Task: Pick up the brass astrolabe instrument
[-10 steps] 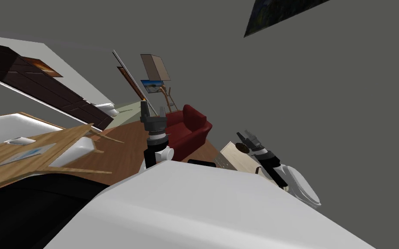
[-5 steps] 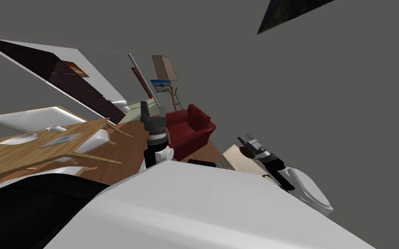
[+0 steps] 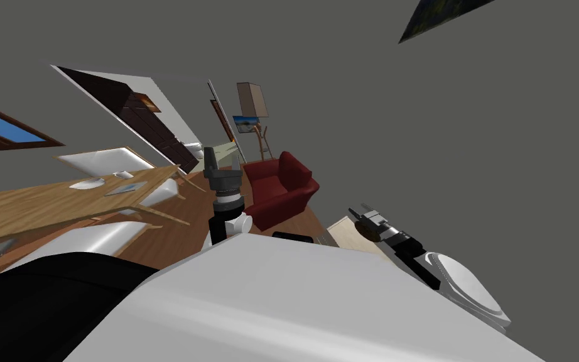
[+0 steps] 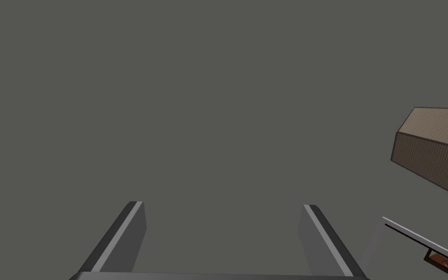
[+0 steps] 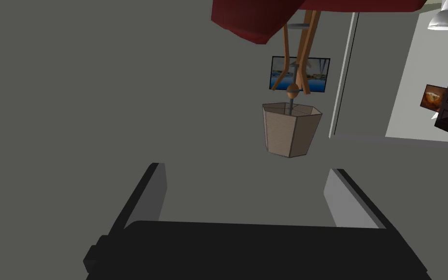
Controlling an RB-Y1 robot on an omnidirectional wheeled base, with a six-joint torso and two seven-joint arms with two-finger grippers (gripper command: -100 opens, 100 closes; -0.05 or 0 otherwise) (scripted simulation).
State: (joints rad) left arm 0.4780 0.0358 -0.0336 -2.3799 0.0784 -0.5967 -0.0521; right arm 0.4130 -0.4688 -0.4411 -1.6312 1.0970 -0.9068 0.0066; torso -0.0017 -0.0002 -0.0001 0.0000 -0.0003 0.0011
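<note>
A small dark round thing [image 3: 365, 230] lies on the corner of a pale low table [image 3: 346, 234], right beside my right gripper [image 3: 358, 210]; I cannot tell whether it is the astrolabe. In the right wrist view the right gripper [image 5: 245, 175] is open with nothing between its fingers, facing a grey wall. My left gripper [image 3: 209, 153] is raised upright in front of me, off the table. The left wrist view shows the left gripper [image 4: 223, 209] open and empty.
A red armchair [image 3: 280, 184] stands just beyond the pale table, with a floor lamp [image 3: 252, 100] behind it. A long wooden dining table [image 3: 56, 202] with white chairs [image 3: 103, 160] is on the left. A dark cabinet [image 3: 140, 122] lines the far wall.
My head view has swung, so the room slid right and a blue window came in at the left. The right gripper has drifted slightly down and right in the picture.
</note>
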